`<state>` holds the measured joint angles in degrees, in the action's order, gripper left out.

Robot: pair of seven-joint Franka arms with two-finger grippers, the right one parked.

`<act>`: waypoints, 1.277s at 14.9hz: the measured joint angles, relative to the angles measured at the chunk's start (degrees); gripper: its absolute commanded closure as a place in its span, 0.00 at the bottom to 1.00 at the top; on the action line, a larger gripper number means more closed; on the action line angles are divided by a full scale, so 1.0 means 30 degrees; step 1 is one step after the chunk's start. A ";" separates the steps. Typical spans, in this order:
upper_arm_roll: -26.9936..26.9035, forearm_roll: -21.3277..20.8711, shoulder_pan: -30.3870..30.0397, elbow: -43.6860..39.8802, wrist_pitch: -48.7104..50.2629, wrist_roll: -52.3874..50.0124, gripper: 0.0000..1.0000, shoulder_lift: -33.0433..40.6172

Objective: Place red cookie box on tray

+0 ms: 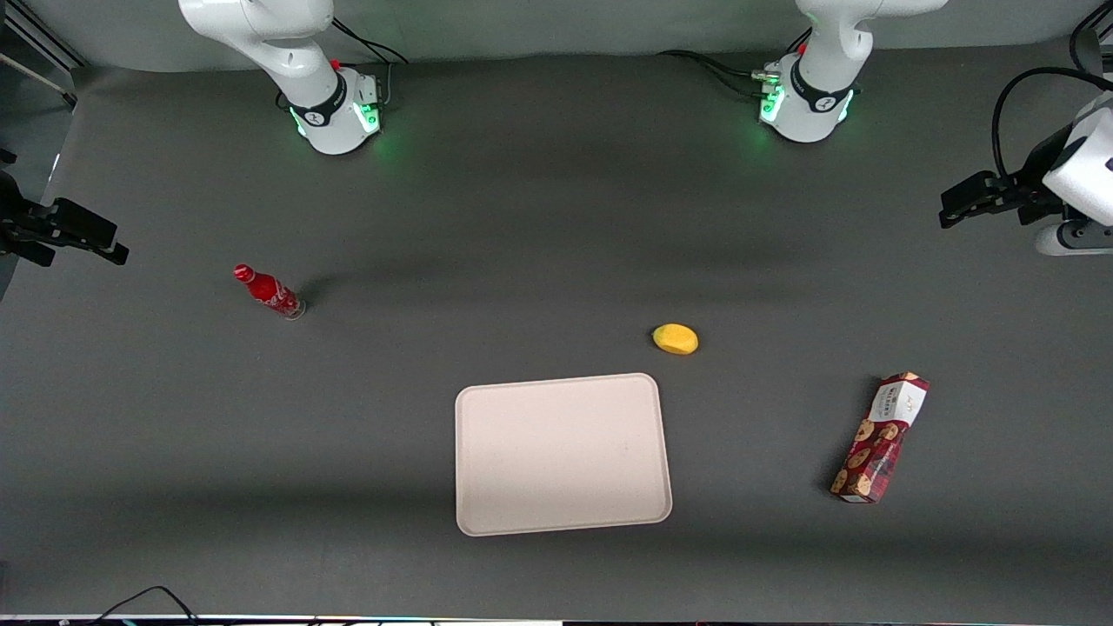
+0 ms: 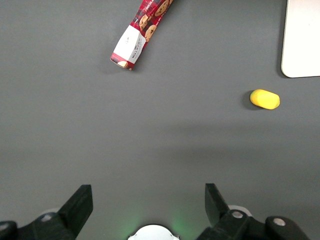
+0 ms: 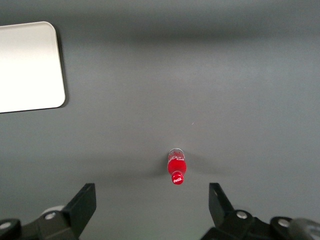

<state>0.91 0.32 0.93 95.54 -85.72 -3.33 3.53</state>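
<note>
Grey table (image 1: 556, 217), front view: gripper (image 1: 961, 202) held raised at the working arm's edge; red cookie box (image 1: 880, 437) lies flat beside the tray (image 1: 563, 453). Left wrist view: fingers (image 2: 80, 202) spread wide, gripping nothing, above bare table; box apart from tray (image 2: 301, 40).

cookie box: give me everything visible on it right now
The red cookie box is a long, narrow carton, cardboard by the look of it, in dark-red plaid with chocolate-chip cookie pictures and a white label panel at the end farther from the front camera. It looks closed and undamaged. It lies flat on the dark table, angled, toward the working arm's end, apart from the tray and the yellow object. Nothing touches it; the gripper is open and well clear of it.
</note>
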 measured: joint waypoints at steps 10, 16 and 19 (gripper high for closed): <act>0.0024 0.0110 0.0011 -0.0034 0.0143 -0.0006 0.00 -0.0150; -0.0032 0.0126 0.0013 -0.0038 0.0256 -0.0021 0.00 -0.0150; -0.0025 0.0082 0.0013 -0.0042 0.0256 -0.0022 0.00 -0.0150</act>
<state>0.84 0.56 0.97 95.42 -84.95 -3.40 3.08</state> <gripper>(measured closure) 0.000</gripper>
